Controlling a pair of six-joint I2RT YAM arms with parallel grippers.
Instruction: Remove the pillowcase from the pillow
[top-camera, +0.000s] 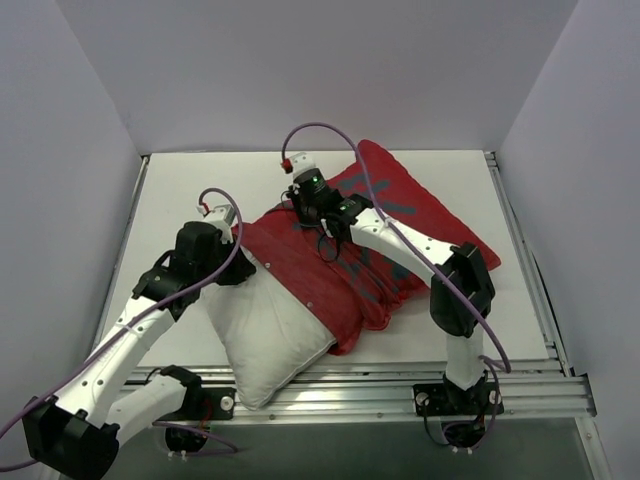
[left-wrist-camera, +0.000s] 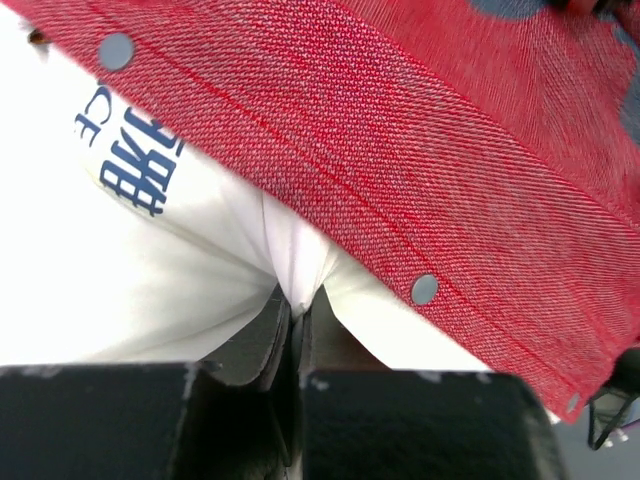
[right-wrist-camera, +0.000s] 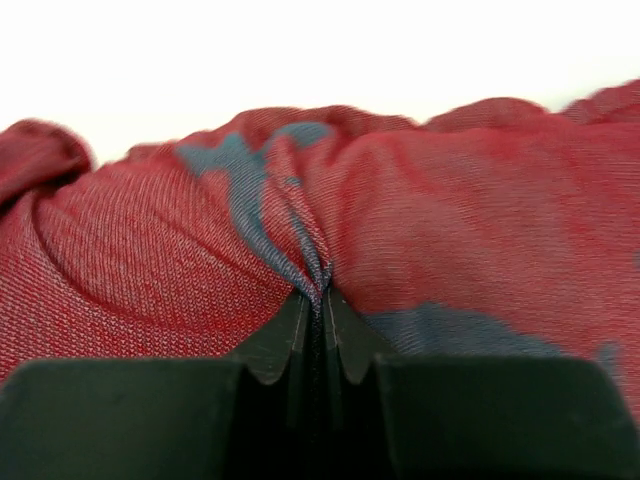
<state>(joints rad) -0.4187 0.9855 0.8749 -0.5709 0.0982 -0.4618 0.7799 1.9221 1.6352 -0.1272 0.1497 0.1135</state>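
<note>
The left gripper (left-wrist-camera: 296, 318) pinches a pillow (left-wrist-camera: 150, 280) fold, with the pillowcase (left-wrist-camera: 400, 180) hem just beyond its tips. The right gripper (right-wrist-camera: 318, 300) clamps bunched pillowcase.

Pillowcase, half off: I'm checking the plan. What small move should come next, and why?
Probably draw the right pincer away from the left pincer: it pinches a pillowcase fold, the left pinches the pillow, whose far half is covered.
</note>
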